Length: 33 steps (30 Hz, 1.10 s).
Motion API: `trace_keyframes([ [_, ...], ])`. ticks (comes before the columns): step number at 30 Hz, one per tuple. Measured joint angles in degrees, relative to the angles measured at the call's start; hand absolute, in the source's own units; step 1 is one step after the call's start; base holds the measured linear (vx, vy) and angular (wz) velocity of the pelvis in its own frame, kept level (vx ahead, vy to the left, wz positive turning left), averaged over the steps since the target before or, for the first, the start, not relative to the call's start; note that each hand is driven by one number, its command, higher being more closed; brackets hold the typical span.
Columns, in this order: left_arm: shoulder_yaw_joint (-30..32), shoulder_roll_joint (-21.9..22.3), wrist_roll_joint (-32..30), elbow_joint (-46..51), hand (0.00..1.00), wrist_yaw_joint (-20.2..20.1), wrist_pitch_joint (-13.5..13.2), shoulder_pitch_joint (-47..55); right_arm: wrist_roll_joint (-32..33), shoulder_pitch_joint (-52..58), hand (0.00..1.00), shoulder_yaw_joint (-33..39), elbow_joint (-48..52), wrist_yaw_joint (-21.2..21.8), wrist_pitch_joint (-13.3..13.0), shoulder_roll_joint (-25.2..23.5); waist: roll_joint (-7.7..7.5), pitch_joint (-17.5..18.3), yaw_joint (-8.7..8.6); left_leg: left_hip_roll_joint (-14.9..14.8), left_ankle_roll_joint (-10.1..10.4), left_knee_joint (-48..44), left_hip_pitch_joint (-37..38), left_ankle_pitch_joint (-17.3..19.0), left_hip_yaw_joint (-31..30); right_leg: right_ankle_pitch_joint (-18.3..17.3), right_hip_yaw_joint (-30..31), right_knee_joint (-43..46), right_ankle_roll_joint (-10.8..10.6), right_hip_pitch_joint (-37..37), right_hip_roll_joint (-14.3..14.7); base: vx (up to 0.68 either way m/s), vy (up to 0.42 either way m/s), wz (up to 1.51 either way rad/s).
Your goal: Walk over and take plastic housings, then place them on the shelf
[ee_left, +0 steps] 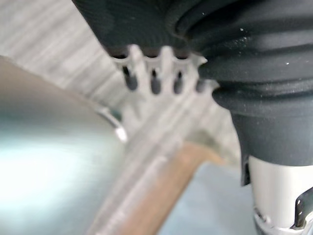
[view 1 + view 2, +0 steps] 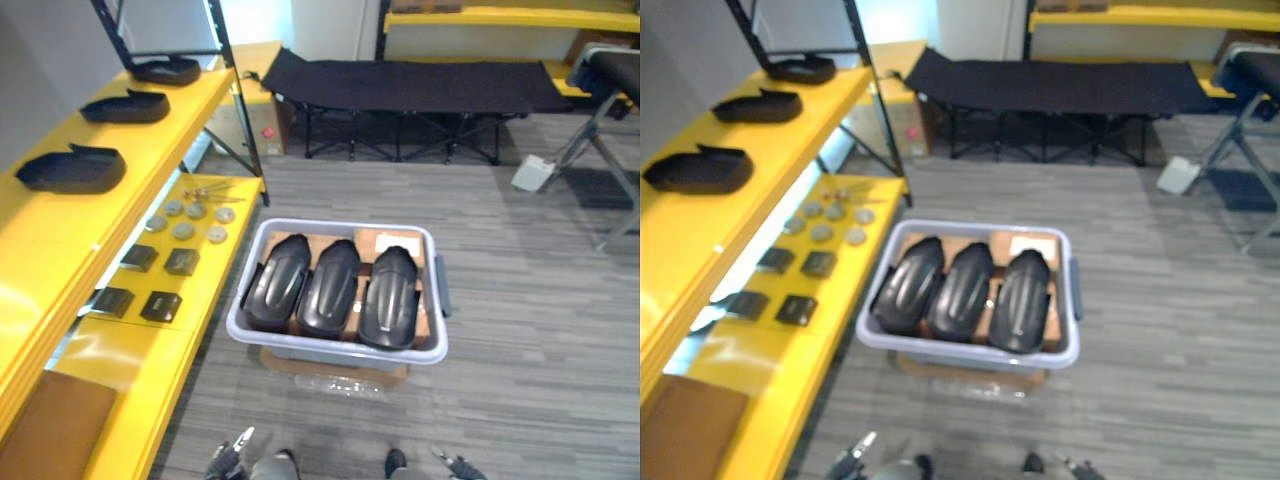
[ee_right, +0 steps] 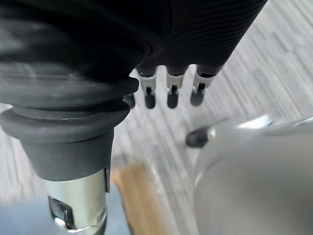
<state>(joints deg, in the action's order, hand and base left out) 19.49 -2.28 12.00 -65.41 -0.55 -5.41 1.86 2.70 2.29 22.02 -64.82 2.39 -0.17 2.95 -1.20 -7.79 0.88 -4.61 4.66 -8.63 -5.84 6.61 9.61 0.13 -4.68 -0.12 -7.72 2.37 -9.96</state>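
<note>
Three black moulded plastic housings (image 2: 333, 285) lie side by side in a pale grey plastic bin (image 2: 340, 354) on the grey floor. The bin is straight ahead of both hands, on the line between them, and no housing is picked up yet. The left hand (image 2: 232, 453) and the right hand (image 2: 453, 464) hang low, well apart from the bin. In the wrist views their fingers (image 1: 142, 63) are straight and relaxed, and they hold nothing.

On the left hand's side stands a yellow metal shelf (image 2: 70, 235), where three similar black housings (image 2: 70, 168) already lie on the upper board.

The step in hand seems to be the approach. It would be good to come closer until the bin is under the hands. Then the robot could take the housing nearest to the shelf by its long edges, so that the neighbours are not disturbed.
</note>
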Motion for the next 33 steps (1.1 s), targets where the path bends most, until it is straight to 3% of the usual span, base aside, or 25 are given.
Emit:
trace_keyframes([
  [2, -5.09, -2.55, -1.39, 0.06, 0.0, 0.35, 0.01, -0.72, -1.68, -0.01, 0.0, -5.19, 1.87, -0.1, -0.03, 0.03, -1.36, -0.28, -0.14, 1.53, -0.38, 1.29, -0.12, -0.51, 0.27, 1.25, 0.07, -0.3, -0.59, 0.58, -1.17, 0.19, 0.109, 0.08],
  [4, -7.26, -3.32, -1.57, 0.24, 0.0, 0.39, -0.11, -0.68, -2.67, 0.45, 0.0, -10.4, 5.36, -0.21, -0.13, 0.46, -1.73, -0.05, -0.02, 1.99, -0.39, 1.47, 0.48, -0.5, 0.52, 1.29, 0.07, -0.41, -0.63, 0.36, -1.53, 0.16, 0.059, -0.13],
  [8, -13.97, -3.91, -1.82, 1.24, 0.0, 0.44, -1.06, -0.67, -8.78, 2.46, 0.0, -37.88, 29.6, 2.33, -3.79, 7.95, 0.13, -0.04, -0.06, 2.09, -0.39, 2.88, 3.45, -0.5, 1.86, 1.57, 0.25, -0.43, -0.88, -0.63, -1.26, 0.14, 0.009, -0.27],
  [10, -16.2, -3.84, -2.25, 1.28, 0.0, 0.37, -1.9, -0.79, -9.13, 1.51, 0.0, -42.74, 38.0, 5.31, -5.96, 9.91, 0.49, 0.38, -0.12, 1.8, -0.37, 3.63, 4.37, -0.49, 1.82, 1.58, 0.11, -0.41, -0.88, -1.08, -0.95, 0.12, -0.031, -0.12],
  [12, -18.7, -3.52, -4.12, 1.26, 0.0, 0.33, -2.39, -1.08, -6.99, 0.89, 0.0, -44.54, 54.69, 9.24, -8.0, 11.29, 0.49, 0.68, -0.14, 1.32, -0.36, 4.95, 6.24, -0.49, 1.73, 1.58, -0.01, -0.41, -0.88, -2.4, -0.65, 0.11, -0.017, 0.03],
  [16, -20.87, -3.59, -4.63, 1.27, 0.0, 0.39, -2.44, -0.81, 1.66, -2.28, 0.0, -37.15, 70.8, 8.42, -12.58, 9.54, -0.71, 1.61, -0.12, 1.45, -0.37, 5.24, 6.63, -0.49, 1.69, 2.01, -0.07, -0.28, -1.33, -2.54, -0.85, 0.04, 0.007, 0.01],
  [18, -20.94, -3.65, -5.8, 1.31, 0.0, 0.51, -2.43, -0.83, 3.42, -6.88, 0.0, -27.12, 70.99, 3.45, -13.18, 7.12, -1.21, 2.05, -0.1, 1.49, -0.37, 5.19, 6.63, -0.5, 1.43, 2.58, -0.15, -0.26, -0.84, -2.56, -0.87, -0.01, 0.011, 0.03],
  [21, -20.92, -3.47, -5.93, 1.4, 0.0, 1.72, -2.43, -0.85, 1.39, -11.5, 0.0, -14.0, 70.16, -6.28, -13.08, 7.14, -0.8, 1.77, -0.16, 1.5, -0.37, 4.82, 5.6, -0.5, -0.5, 3.48, -1.13, -0.27, -1.04, -2.4, -0.87, -0.04, 0.003, 0.2],
  [23, -20.81, -3.4, -6.15, 1.45, 0.0, 2.97, -2.37, -0.71, -3.57, -13.7, 0.0, -5.45, 66.97, -15.26, -11.57, 8.61, -0.48, 1.33, -0.24, 1.49, -0.39, 4.5, 4.02, -0.51, -1.89, 3.64, -2.54, -0.23, -0.92, -1.74, -0.88, -0.07, -0.022, 0.27],
  [26, -20.64, -3.19, -6.07, 2.66, 0.0, 4.5, -2.37, -0.78, -9.01, -15.55, 0.0, -0.14, 61.7, -22.78, -8.08, 11.15, -0.13, -0.37, -0.21, 1.47, -0.66, 3.97, 1.56, -0.7, -3.43, 3.69, -3.17, -0.07, -0.89, -0.06, -0.8, -0.1, -0.041, 0.18],
  [28, -20.1, -3.02, -5.72, 4.04, 0.0, 5.04, -2.41, -1.41, -9.16, -16.96, 0.0, 2.31, 58.64, -26.21, -5.84, 12.46, 0.25, -3.48, -0.25, 1.47, -0.9, 3.45, -0.19, -0.86, -4.39, 3.84, -3.17, 0.05, -0.77, 1.07, -0.75, -0.15, -0.042, 0.11],
  [33, -17.66, -3.92, -2.89, 6.31, 0.0, 7.11, -2.51, -7.69, -8.82, -25.02, 0.0, 3.85, 55.97, -30.31, -5.02, 15.45, 0.39, -13.15, -0.93, 0.42, -1.18, -8.53, -14.95, 1.22, -5.9, 4.16, -2.48, 4.02, -0.42, 12.03, -0.16, -0.24, -0.029, -0.01],
])
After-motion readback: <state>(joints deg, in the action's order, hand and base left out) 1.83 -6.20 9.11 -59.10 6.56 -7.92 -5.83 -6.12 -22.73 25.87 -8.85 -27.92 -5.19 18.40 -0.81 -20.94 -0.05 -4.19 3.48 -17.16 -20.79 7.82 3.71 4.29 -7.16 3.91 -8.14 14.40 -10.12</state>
